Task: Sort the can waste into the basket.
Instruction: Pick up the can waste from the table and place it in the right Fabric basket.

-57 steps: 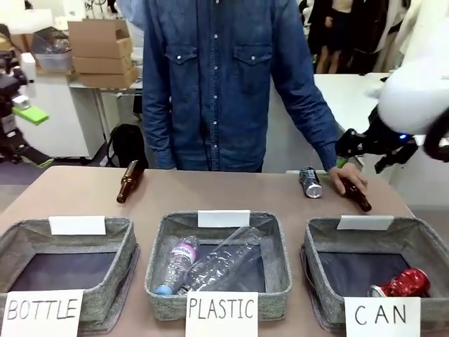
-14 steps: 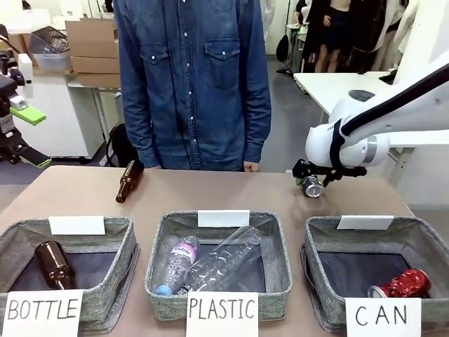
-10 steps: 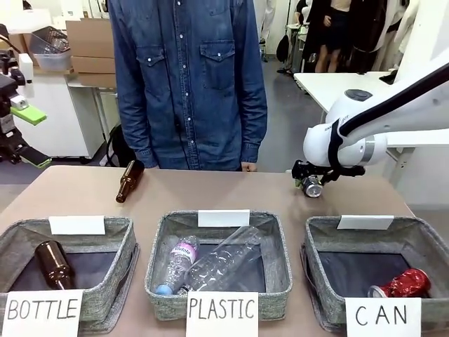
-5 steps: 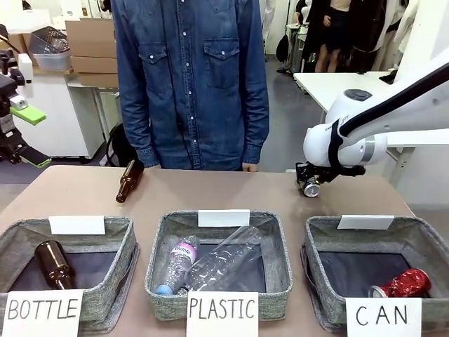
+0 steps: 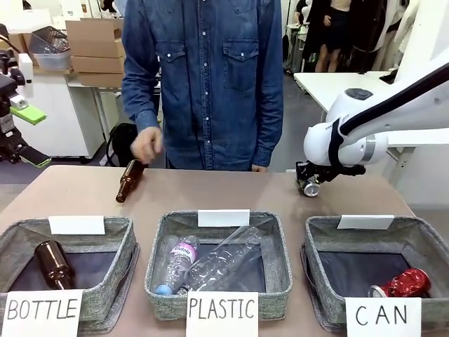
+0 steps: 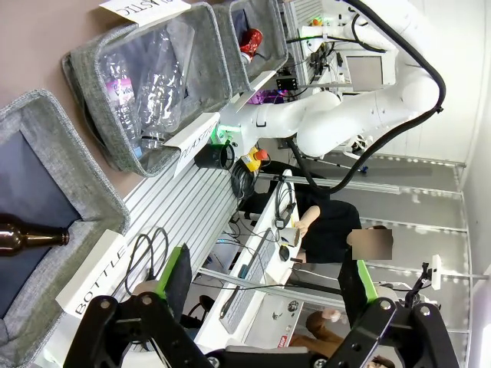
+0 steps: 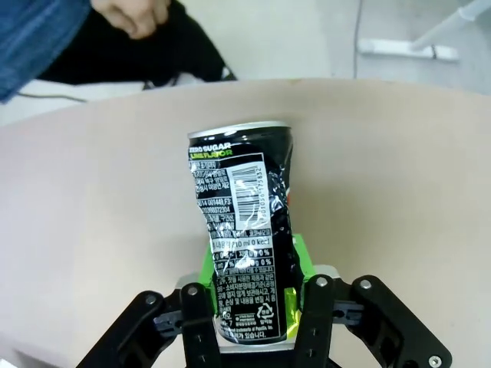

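Black can gripped for the CAN basket

The right tool (image 7: 249,307) is clamped on the black can (image 7: 244,253), beyond the CAN basket (image 5: 421,242) holding the red can (image 5: 401,283); the left tool (image 6: 265,307) gapes empty.

Even, bright indoor light falls from overhead, leaving only soft shadows inside the bins. The person's raised hand (image 5: 146,145) is motion-blurred. Both wrist views bend strongly toward their edges.

Front view from the robot's side, facing across the tabletop (image 5: 231,193) toward the person (image 5: 203,84), left wrist view rolled sideways, well back, sharing the three bins, right wrist view close over the tabletop, looking along its end effector (image 7: 249,307)
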